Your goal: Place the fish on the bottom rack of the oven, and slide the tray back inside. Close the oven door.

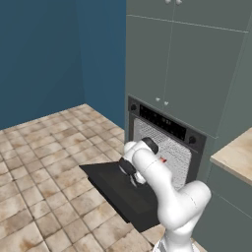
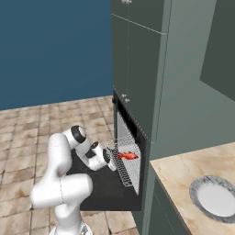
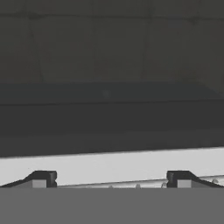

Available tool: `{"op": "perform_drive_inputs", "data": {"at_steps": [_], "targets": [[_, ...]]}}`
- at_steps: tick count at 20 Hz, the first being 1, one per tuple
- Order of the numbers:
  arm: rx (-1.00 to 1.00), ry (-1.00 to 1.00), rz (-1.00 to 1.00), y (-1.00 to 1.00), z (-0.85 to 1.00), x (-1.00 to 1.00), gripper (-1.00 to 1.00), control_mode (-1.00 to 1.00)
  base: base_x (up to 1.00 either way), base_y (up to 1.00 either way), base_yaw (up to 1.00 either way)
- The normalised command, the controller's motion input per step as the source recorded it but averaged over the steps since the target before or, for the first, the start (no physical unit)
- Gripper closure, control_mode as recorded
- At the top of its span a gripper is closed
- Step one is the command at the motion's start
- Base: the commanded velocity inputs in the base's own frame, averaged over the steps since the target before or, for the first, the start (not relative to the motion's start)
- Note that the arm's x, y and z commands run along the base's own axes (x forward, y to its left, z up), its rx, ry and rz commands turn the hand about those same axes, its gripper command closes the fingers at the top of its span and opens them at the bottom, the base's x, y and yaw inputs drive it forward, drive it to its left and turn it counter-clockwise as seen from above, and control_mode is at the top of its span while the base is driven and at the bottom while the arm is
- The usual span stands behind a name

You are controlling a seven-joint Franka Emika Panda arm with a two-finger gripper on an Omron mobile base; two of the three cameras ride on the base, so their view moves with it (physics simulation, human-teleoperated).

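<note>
The red-orange fish (image 2: 127, 156) lies on the bottom rack (image 2: 129, 173), a silver wire grid in the black oven (image 1: 193, 141). The rack's front part sticks out a little over the oven door (image 2: 102, 185), which hangs open and flat. A bit of the fish (image 1: 163, 160) shows past my arm. My gripper (image 2: 112, 162) is level with the rack's front edge, close to it and just left of the fish. In the hand view my gripper (image 3: 111, 180) is open, fingertips (image 3: 41, 179) wide apart with nothing between them, facing a pale band (image 3: 113, 162) and the dark open door.
Grey-green cabinets (image 1: 192, 64) frame the oven above and to the right. A marble counter (image 2: 183, 183) on the right carries a round grey plate (image 2: 215, 198). The open door (image 1: 120, 189) juts out over the tiled floor (image 1: 44, 162).
</note>
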Motion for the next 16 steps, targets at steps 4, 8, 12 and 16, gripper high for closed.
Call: {"op": "perform_drive_inputs", "data": {"at_steps": [4, 8, 12, 16], "targets": [[0.0, 0.0, 0.0, -1.0, 0.0, 0.13, -1.0, -1.0, 0.0, 0.0, 0.0], [0.0, 0.0, 0.0, -1.0, -0.02, 0.06, -1.0, -1.0, 0.0, 0.0, 0.0], [0.0, 0.0, 0.0, -1.0, 0.0, 0.02, -1.0, -1.0, 0.0, 0.0, 0.0], [0.01, 0.0, 0.01, -0.44, 0.29, -0.1, -1.0, -1.0, 0.0, 0.0, 0.0]]}}
